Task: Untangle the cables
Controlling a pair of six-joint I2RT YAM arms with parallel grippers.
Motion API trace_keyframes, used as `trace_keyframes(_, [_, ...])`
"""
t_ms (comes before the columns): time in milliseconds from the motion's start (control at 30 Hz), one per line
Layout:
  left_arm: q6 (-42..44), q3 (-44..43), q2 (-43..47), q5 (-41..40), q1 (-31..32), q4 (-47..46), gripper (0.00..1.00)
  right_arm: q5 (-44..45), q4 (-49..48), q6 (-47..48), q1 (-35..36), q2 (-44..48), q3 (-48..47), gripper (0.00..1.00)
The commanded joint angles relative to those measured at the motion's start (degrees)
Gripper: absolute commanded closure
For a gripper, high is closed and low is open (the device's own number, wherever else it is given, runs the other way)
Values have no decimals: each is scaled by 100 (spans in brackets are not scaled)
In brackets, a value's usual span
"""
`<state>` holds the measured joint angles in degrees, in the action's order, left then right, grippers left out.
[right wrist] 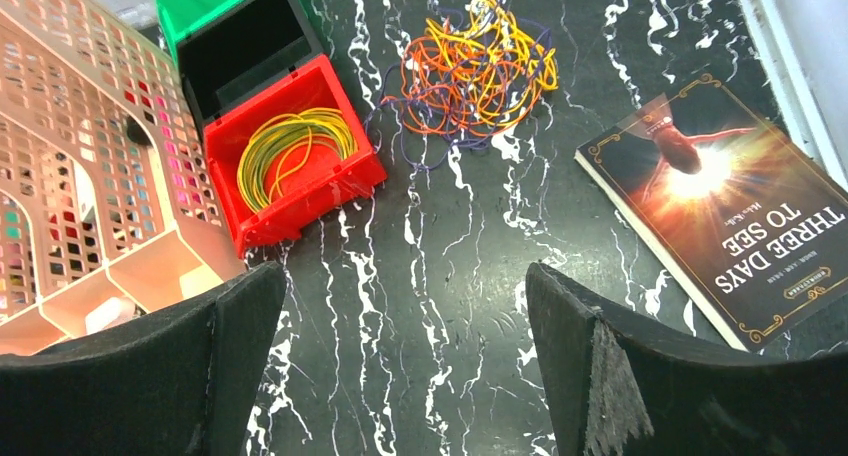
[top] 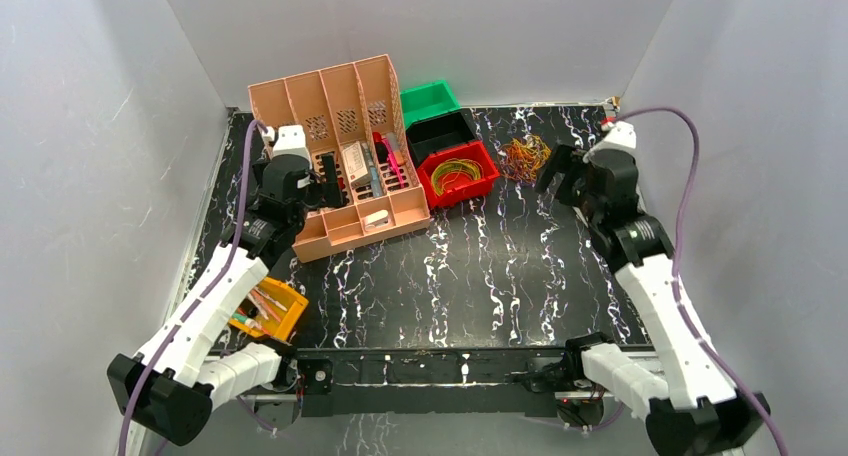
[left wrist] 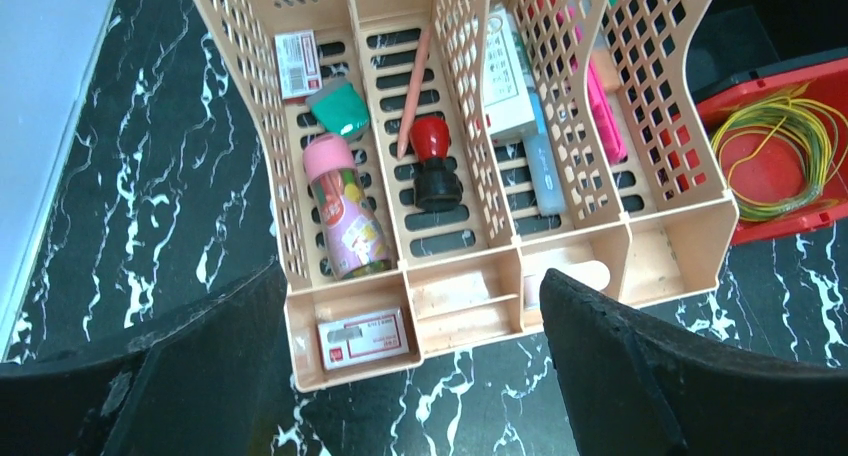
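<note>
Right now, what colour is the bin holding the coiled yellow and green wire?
Red. The bin shows best in the right wrist view.

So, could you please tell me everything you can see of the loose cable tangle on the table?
The tangle of cables is a loose heap of thin wire loops, mostly orange and yellow with dark purplish strands. It lies flat on the black marbled table, between the red bin and the book, clear of the book.

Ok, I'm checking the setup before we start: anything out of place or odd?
The cables lie loose on the table in a knotted heap beside the red bin, which holds a neat yellow-green coil. A book lies askew near the table's right edge. Nothing looks spilled or broken.
</note>
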<state>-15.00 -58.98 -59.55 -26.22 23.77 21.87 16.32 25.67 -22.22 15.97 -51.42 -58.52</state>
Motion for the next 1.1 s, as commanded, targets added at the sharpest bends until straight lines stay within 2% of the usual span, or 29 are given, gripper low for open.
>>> trace_keyframes(0, [636,-98,-124,79,-37,-673,2,-345,347,234,-38,-1054,-850,2])
trace_keyframes(133, [1063,-114,-427,123,-43,-1290,2,-601,579,420,-112,-2190,-1579,2])
trace_keyframes(267, [1425,-92,-760,330,-46,-1914,2,-582,324,599,-305,-2934,-2042,2])
trace_keyframes(433, [1306,-711,-1342,446,-70,-2012,2,-481,377,886,-510,-3914,-2743,2])
trace_keyframes(733, [1337,-266,-1341,725,-74,-2339,2,-216,463,1575,-617,-5541,-3825,2])
trace_keyframes(1067, [1361,-386,-1523,749,-83,-2136,2,-193,259,2307,-659,-6557,-4745,2])
